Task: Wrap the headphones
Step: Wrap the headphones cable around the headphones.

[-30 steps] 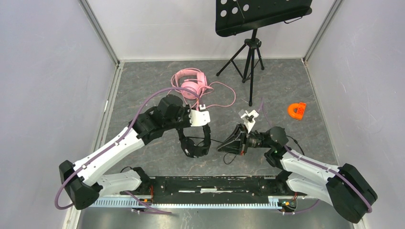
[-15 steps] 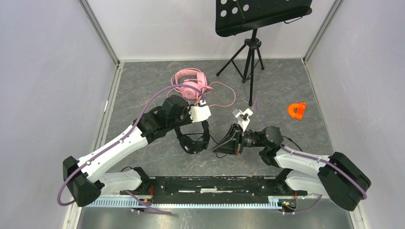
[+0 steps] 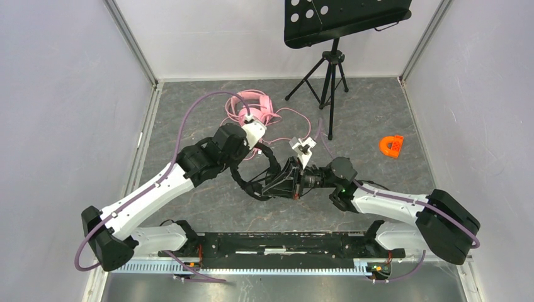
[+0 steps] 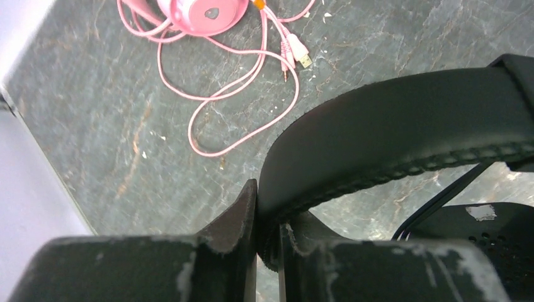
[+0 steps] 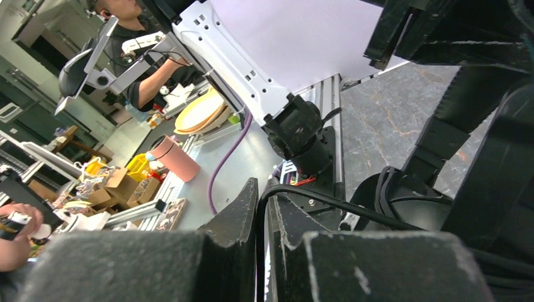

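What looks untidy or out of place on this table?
The long pink cable of the pink over-ear headset sprawls in loose loops, plugs free. A small orange plastic piece lies apart at the right.

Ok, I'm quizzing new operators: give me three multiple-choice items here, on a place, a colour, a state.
1. Where is the orange piece? A right of the tripod; B beside the arms' bases; C under the left arm.
2. What colour is the headset in the left fingers? A pink; B black; C white.
3. The pink cable is: A wound tight; B loose on the table; C held taut.
Key: A, it lies right of the tripod's feet; B, black headband pinched; B, open loops sprawl.
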